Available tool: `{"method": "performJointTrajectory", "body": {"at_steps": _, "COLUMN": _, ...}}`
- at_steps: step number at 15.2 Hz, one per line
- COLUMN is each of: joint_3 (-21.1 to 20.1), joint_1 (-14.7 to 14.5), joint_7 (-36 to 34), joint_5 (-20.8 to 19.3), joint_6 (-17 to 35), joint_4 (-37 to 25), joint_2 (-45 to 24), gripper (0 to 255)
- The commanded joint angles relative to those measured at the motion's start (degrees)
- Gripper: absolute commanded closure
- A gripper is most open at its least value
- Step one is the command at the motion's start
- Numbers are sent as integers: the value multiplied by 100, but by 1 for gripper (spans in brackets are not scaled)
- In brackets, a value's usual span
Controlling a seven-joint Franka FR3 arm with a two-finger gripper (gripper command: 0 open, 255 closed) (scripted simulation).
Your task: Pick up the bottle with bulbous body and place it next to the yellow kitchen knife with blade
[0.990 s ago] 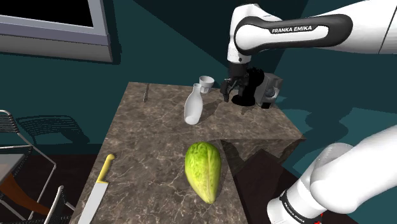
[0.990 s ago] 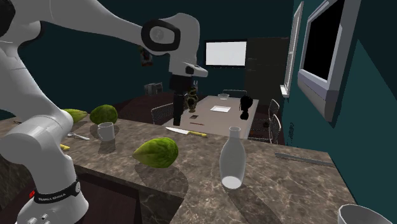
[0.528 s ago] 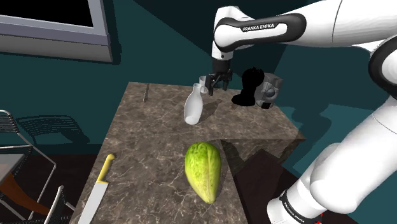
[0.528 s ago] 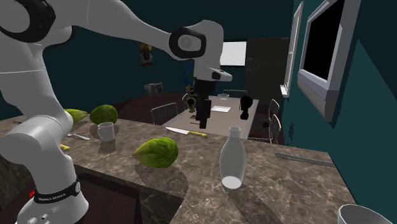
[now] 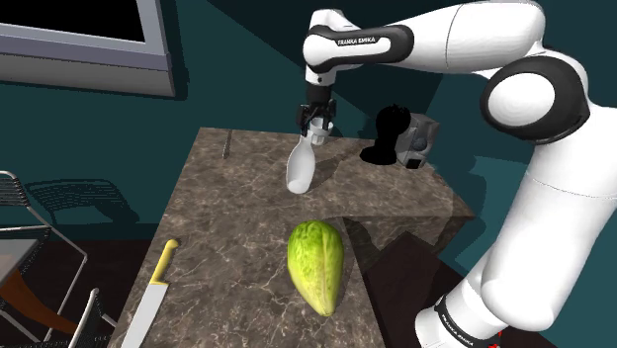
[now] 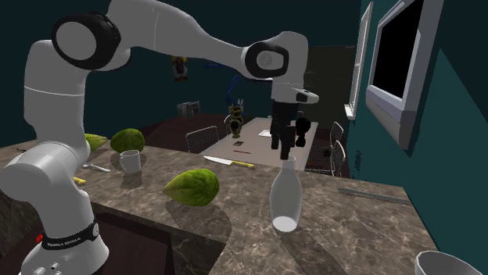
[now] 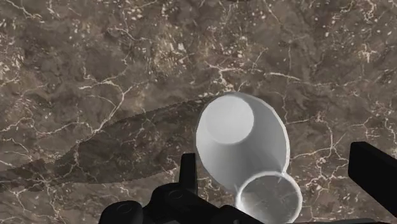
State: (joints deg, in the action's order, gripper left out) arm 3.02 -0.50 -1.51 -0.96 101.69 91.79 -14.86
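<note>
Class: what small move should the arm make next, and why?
Probably lower the end effector straight down. Its fingers stand open just above the mouth of the upright white bottle, and they need to straddle the neck before closing.

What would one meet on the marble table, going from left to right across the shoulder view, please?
Yellow-handled knife → thin grey bar → white bottle → black figure. The green vegetable overlaps the bottle, so I leave it out.

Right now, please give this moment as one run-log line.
phase: pre-grasp | bottle: upright on counter, not held | hand: open, above bottle mouth | knife: lying apart from bottle
</note>
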Motion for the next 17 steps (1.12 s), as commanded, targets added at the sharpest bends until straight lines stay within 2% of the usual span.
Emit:
{"method": "performJointTrajectory", "body": {"at_steps": 1, "joint_3": -4, "joint_1": 28, "joint_7": 49, "joint_5": 58, "joint_6": -102, "joint_4": -667, "joint_2": -505, "gripper": 0}}
{"method": "performJointTrajectory", "body": {"at_steps": 2, "joint_3": -9, "joint_1": 40, "joint_7": 66, "joint_5": 85, "joint_6": -171, "joint_4": -1013, "joint_2": -755, "gripper": 0}}
{"method": "performJointTrajectory", "body": {"at_steps": 3, "joint_3": -11, "joint_1": 43, "joint_7": 70, "joint_5": 91, "joint_6": -189, "joint_4": -1097, "joint_2": -815, "gripper": 0}}
{"method": "performJointTrajectory", "body": {"at_steps": 10, "joint_3": -12, "joint_1": 45, "joint_7": 70, "joint_5": 91, "joint_6": 391, "joint_4": -525, "joint_2": -823, "gripper": 0}}
{"method": "performJointTrajectory", "body": {"at_steps": 17, "joint_3": -12, "joint_1": 45, "joint_7": 70, "joint_5": 91, "joint_6": 391, "joint_4": -525, "joint_2": -823, "gripper": 0}}
